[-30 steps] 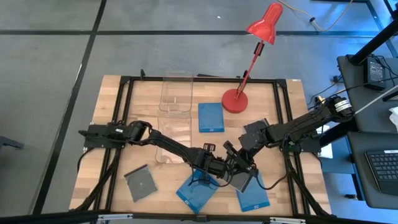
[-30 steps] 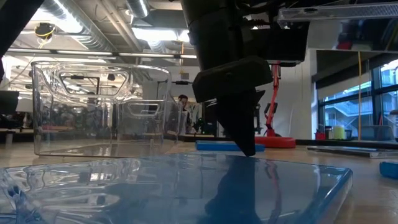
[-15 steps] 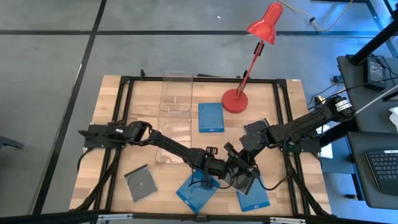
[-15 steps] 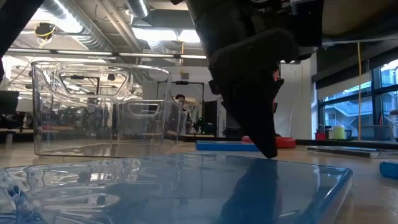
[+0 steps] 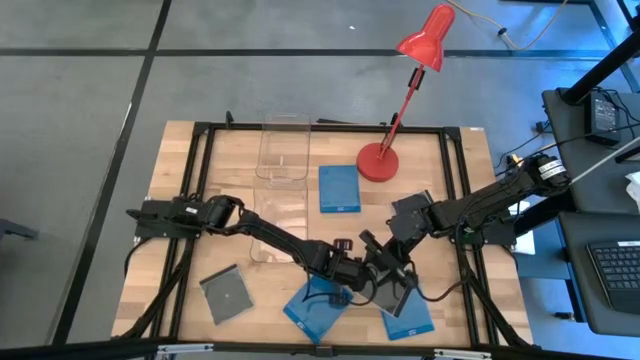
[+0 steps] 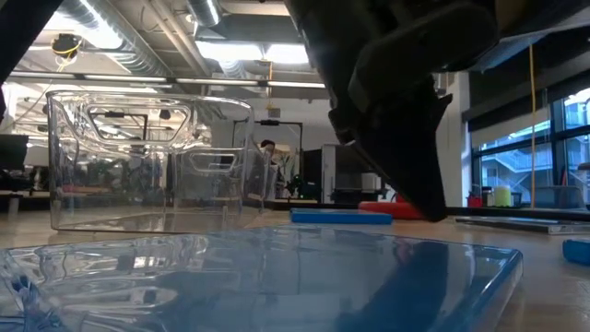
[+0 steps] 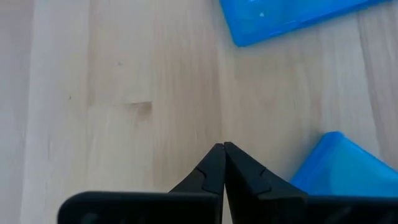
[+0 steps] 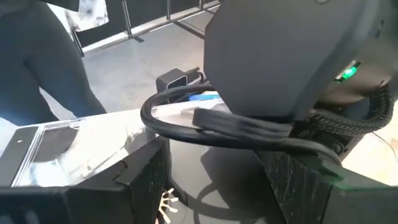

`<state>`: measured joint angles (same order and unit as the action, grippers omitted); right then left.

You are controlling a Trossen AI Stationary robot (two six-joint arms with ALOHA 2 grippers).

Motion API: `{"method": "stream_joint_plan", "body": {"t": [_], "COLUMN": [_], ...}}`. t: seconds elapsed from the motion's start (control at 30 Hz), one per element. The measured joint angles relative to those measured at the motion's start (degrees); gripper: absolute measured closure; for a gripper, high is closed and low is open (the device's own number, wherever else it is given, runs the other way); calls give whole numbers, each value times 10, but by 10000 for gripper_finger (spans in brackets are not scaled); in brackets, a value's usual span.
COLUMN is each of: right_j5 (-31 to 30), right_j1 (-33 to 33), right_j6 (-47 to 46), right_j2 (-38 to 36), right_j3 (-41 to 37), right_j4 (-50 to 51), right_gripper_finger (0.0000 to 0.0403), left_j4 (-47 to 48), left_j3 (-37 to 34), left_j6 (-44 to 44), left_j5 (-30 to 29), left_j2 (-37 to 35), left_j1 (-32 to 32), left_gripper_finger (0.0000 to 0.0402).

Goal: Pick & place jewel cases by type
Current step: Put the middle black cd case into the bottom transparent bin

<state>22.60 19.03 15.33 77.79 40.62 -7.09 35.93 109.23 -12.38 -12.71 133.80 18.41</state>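
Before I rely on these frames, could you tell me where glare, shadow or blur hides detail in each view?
Low view: the left gripper is a near-black silhouette against bright ceiling lights, and the near blue jewel case is soft and mirrors it. Right wrist view: a dark arm part and a cable hide much of the middle and upper right. Left wrist view: evenly lit, with sharp wood grain on the table. High view: even light.

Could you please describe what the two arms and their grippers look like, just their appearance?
Both arms are dark, nearly black, built of jointed segments with black cables running along them. The left gripper ends in two slim matte-black fingers tapering to points. The right gripper has broader dark fingers; a thick black cable loops in front of its wrist camera, beside braided cable sleeving and a small green light.
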Motion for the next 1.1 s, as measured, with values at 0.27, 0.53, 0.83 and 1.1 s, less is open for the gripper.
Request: {"method": "stream_joint_plan", "body": {"t": [0.27, 0.53, 0.83, 1.1], "right_j5": [-44, -71, -98, -122], "right_j1": [0, 8, 19, 24], "right_j6": [6, 3, -12, 87], "right_j2": [1, 2, 3, 4], "right_j3": [1, -31, -89, -100], "right_j4": [32, -6, -111, -148], "right_gripper_finger": [148, 148, 148, 148], "left_j4": [55, 53, 54, 51], "left_j3": [1, 1, 0, -1], "left_j6": [22, 26, 22, 19], "left_j5": [-31, -27, -20, -8], "left_j2": [0, 7, 15, 14], "left_j1": [-8, -10, -10, -13], "left_gripper_finger": [398, 398, 398, 398]}}
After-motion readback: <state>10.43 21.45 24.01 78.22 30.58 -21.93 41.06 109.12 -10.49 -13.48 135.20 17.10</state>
